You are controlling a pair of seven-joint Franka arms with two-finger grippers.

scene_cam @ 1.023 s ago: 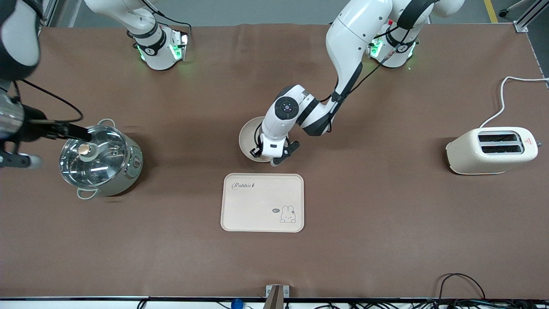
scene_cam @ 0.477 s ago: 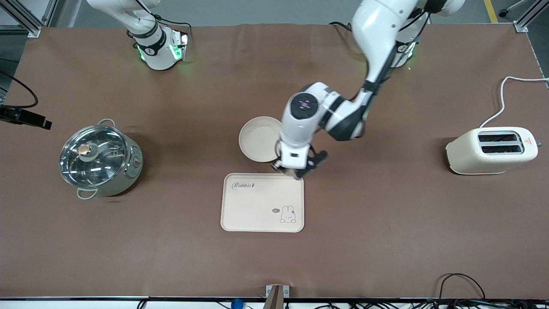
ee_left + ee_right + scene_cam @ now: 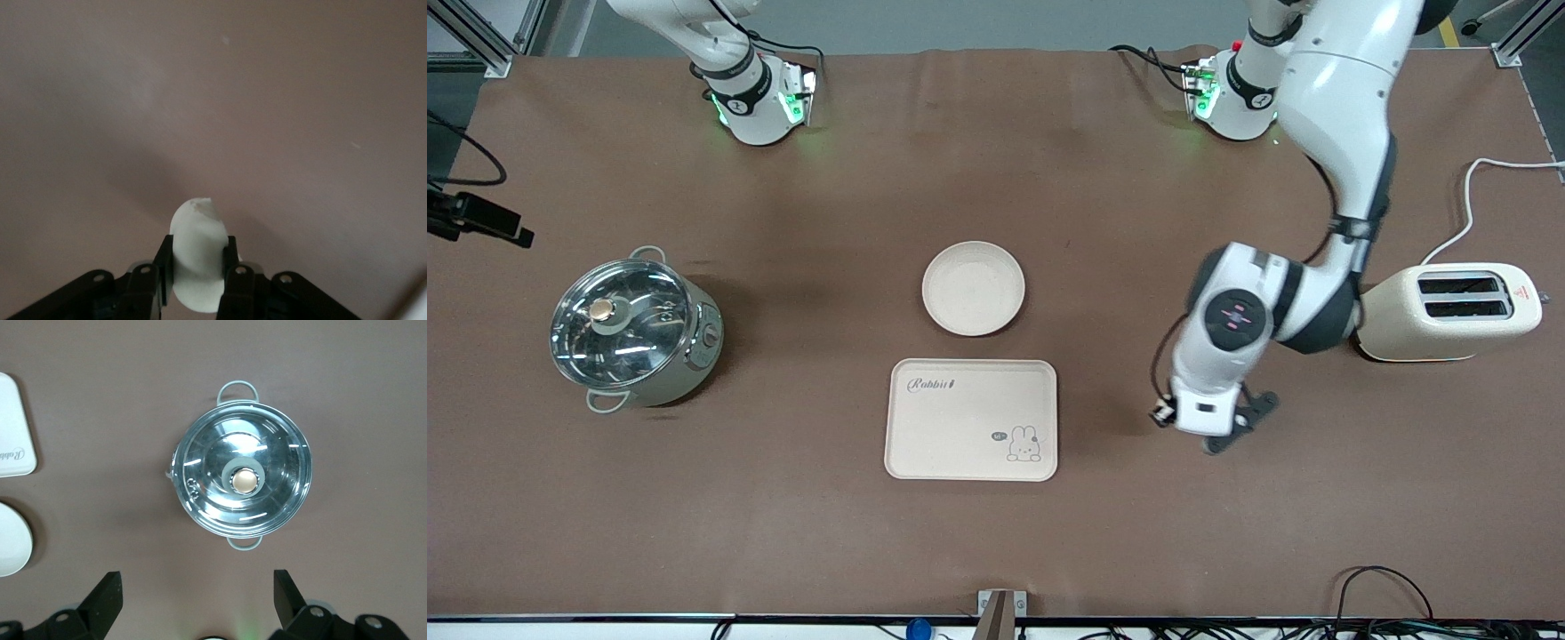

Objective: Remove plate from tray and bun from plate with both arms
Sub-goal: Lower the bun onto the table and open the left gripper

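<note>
Bright, even overhead light; soft shadows, glare on the pot lid (image 3: 617, 313), left wrist view blurred.

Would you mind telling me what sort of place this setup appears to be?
Probably a robotics lab staged as a mock kitchen: a brown-covered table holds a lidded pot, a toaster and a plate, with aluminium framing and loose cables at its edges.

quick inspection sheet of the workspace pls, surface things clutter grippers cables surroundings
surface: brown table, no spills seen
job's things: plate on the table, farther from the front camera than the rabbit tray; bun held in the left gripper
clutter: lidded pot, toaster
grippers: left gripper shut on the bun, over bare table; right gripper open, above the pot
cables: toaster cord on the table
surroundings: grey floor, aluminium framing
</note>
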